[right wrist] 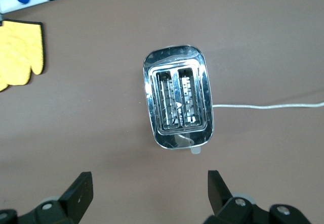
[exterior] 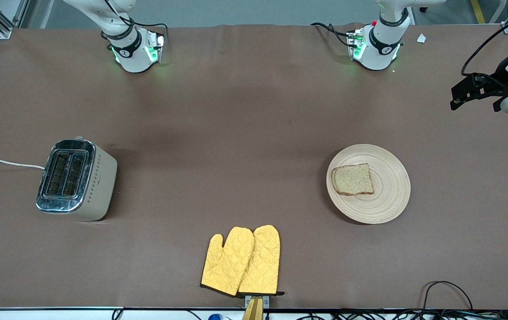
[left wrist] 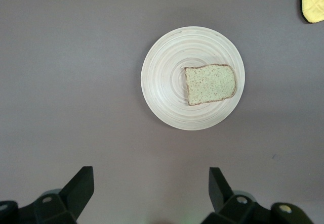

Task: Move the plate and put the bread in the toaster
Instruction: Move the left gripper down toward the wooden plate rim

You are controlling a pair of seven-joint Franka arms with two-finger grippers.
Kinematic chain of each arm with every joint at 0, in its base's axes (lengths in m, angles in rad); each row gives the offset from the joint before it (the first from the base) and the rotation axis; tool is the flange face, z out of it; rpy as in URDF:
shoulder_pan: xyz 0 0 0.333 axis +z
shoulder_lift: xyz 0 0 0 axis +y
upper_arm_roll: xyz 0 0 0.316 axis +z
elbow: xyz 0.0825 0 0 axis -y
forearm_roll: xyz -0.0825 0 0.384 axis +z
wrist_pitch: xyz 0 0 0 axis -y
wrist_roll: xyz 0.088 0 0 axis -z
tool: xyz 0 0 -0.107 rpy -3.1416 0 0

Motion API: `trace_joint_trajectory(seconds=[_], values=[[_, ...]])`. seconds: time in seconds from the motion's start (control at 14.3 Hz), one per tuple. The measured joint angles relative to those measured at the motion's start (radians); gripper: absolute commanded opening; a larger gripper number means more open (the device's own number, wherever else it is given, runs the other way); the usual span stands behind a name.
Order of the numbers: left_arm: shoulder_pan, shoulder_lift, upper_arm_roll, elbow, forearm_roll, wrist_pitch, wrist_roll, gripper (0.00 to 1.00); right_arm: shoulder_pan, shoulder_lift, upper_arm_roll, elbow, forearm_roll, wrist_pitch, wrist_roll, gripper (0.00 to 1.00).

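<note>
Yellow mitts lie nearest; left gripper and right gripper wide, no writing legible.

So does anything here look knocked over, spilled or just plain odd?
Nothing stands out. The toaster stands upright with both slots empty, the bread lies flat on the plate, and the yellow oven mitts lie neatly together at the table edge.

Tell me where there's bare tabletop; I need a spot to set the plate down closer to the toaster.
The widest bare stretch lies between the toaster and the plate, farther from the front camera than the yellow oven mitts. The plate itself holds the bread. Nearest the front camera, the mitts crowd the table's middle.
</note>
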Motion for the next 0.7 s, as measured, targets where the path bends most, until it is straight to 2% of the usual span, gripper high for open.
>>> trace_joint_trajectory(seconds=[0.21,0.28,0.7], values=[[0.000,0.000,0.000,0.002,0.000,0.000,0.000,1.00,0.111,-0.002,0.018,0.006,-0.158,-0.032,0.089,1.00],[0.001,0.000,0.000,0.003,0.000,-0.001,0.000,1.00,0.137,-0.003,0.022,0.008,-0.180,-0.035,0.090,1.00],[0.002,0.000,0.000,0.014,0.000,-0.014,0.000,1.00,0.145,-0.004,0.005,0.009,-0.191,-0.035,0.071,1.00]])
